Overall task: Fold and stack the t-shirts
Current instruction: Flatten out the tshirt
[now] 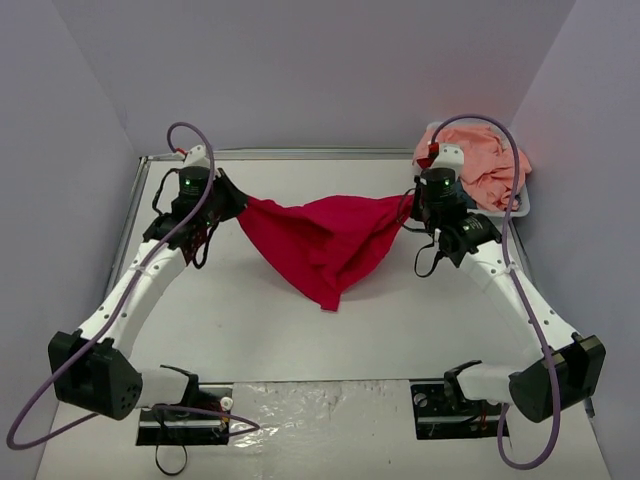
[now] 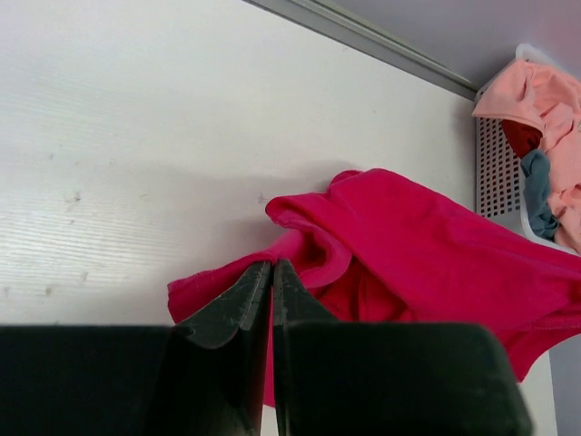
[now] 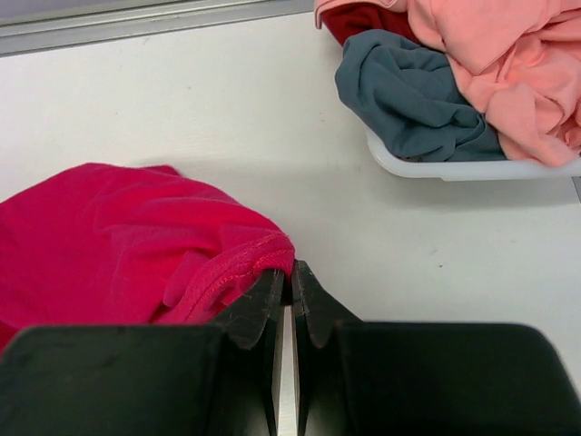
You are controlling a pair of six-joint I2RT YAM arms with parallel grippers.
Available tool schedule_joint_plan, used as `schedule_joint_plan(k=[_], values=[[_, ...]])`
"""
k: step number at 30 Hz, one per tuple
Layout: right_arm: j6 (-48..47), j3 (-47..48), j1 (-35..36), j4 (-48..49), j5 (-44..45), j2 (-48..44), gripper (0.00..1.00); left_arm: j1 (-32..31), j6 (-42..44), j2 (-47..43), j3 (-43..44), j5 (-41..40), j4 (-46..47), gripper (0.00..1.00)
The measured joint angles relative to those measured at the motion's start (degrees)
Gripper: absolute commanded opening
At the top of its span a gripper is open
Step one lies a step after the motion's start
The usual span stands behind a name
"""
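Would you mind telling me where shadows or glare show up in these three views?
Top view: glare along the near edge of the table. Left wrist: soft shadow beside the crimson cloth t-shirt. Right wrist: shadow under the white plastic basket.

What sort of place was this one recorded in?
Probably a robotics lab test cell: a white tabletop boxed in by plain grey-lilac wall panels, a white left arm and right arm bolted at its near edge.

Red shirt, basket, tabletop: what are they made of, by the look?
The red t-shirt: soft matte knit cloth, likely cotton; it sags and creases, with a stitched hem. The basket: white, glossy, probably moulded plastic; its wall is a perforated grid. The table: white, matte, faint wood-like grain; laminate or painted board, cannot tell.
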Motion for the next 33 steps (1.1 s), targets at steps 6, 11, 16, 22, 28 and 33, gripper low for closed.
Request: schedule_joint_plan(k=[6,11,16,22,28,33], values=[[-0.6,2.0,-1.6,-0.7,0.0,0.7,0.00,2.4,1.5,-4.8,1.0,-2.2,-4.7,0.02],[-1.0,3.5,-2.7,-1.6,0.0,1.8,0.00,3.3,2.4,-5.8,1.7,-2.8,-6.9,0.02],[-1.4,5.6,-3.4,-3.0,0.0,2.0,0.00,3.9,3.0,-6.8,2.3,-3.5,-9.0,0.02],[-1.8,7.8,-3.8,-4.0,0.0,2.0,0.00,4.2,3.4,-8.5,3.7,-4.5,-10.6,0.02],[-2.1,9.5,-4.2,-5.2,0.0,2.0,0.00,4.3,4.4,-9.2,7.6,-4.7,-12.0,0.02],[-2.2,11.7,-4.5,-6.4,-0.1,2.0,0.00,4.3,4.7,-9.6,9.5,-4.9,-12.9,0.02]])
